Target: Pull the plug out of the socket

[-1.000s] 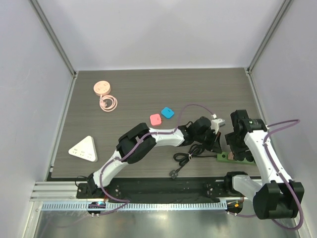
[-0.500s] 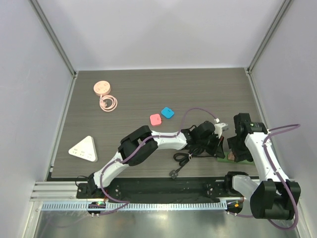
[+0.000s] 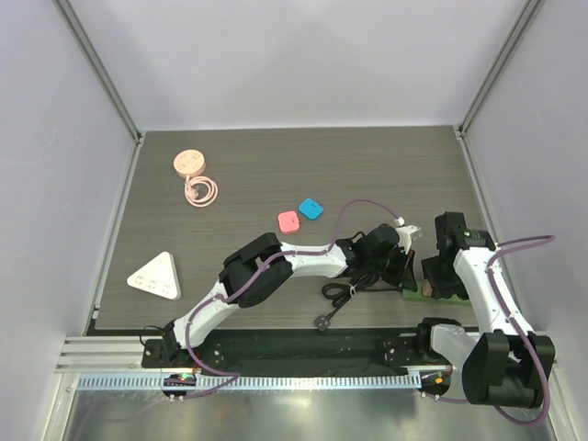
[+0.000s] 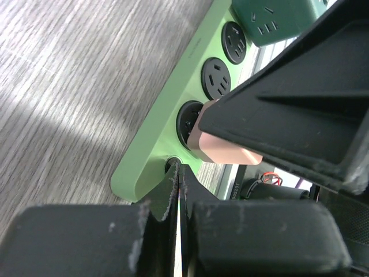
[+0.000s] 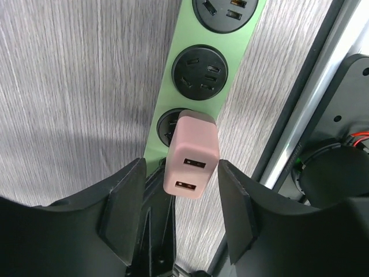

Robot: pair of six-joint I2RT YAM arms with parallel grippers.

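Right tool has dropped, narrowing astride the pink charger plug, not yet gripping, while the shut left tool pins the green socket strip.

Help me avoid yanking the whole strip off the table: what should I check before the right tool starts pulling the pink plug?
1. The pink plug is seated in the end outlet of the green socket: ok.
2. The right tool straddles the plug, one finger on each side: ok.
3. The right tool is clamped on the plug: not ok; a gap shows between one finger and the plug.
4. The left tool is shut, with its tip at the socket's end beside the plug: ok.
5. The left tool is actually pressing the socket down: cannot tell.
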